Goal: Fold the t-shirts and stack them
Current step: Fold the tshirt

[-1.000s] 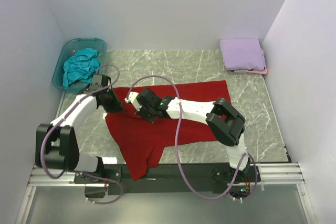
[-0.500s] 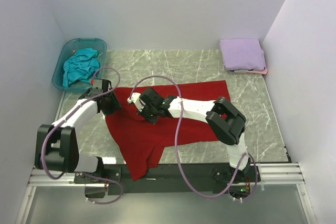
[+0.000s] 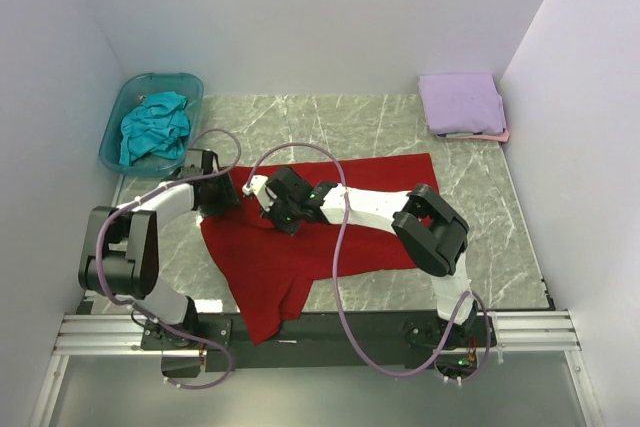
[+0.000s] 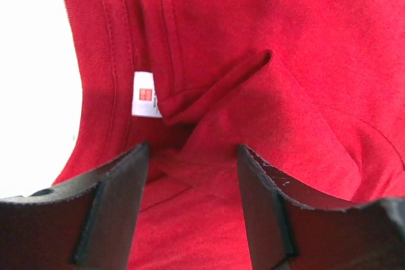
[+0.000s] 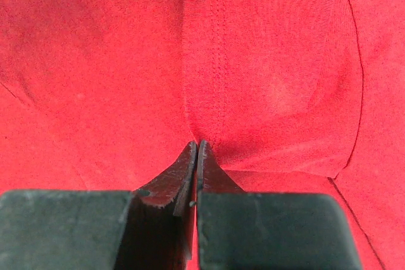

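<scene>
The deep red t-shirt [image 3: 340, 232] lies spread over the middle of the table, one part hanging over the near edge. My left gripper [image 3: 228, 195] is at its left edge by the collar. In the left wrist view it [image 4: 193, 150] is open and straddles a wrinkled fold of red cloth [image 4: 253, 93] next to a white label [image 4: 144, 95]. My right gripper [image 3: 280, 219] reaches across the shirt. In the right wrist view it [image 5: 197, 143] is shut, pinching a ridge of red cloth [image 5: 266, 80]. A folded lavender t-shirt [image 3: 462, 102] lies on a pale pink one [image 3: 502, 135] at the back right. The teal t-shirt [image 3: 153, 125] is crumpled in the tub.
The translucent blue-green tub [image 3: 113, 137] stands at the back left, on the marble tabletop [image 3: 300, 122]. White walls close in the left, back and right sides. The right arm's elbow [image 3: 435, 232] rests over the shirt's right part.
My left gripper has lowered toward the shirt's collar area and opened. The right gripper has barely moved and stays on the cloth.
</scene>
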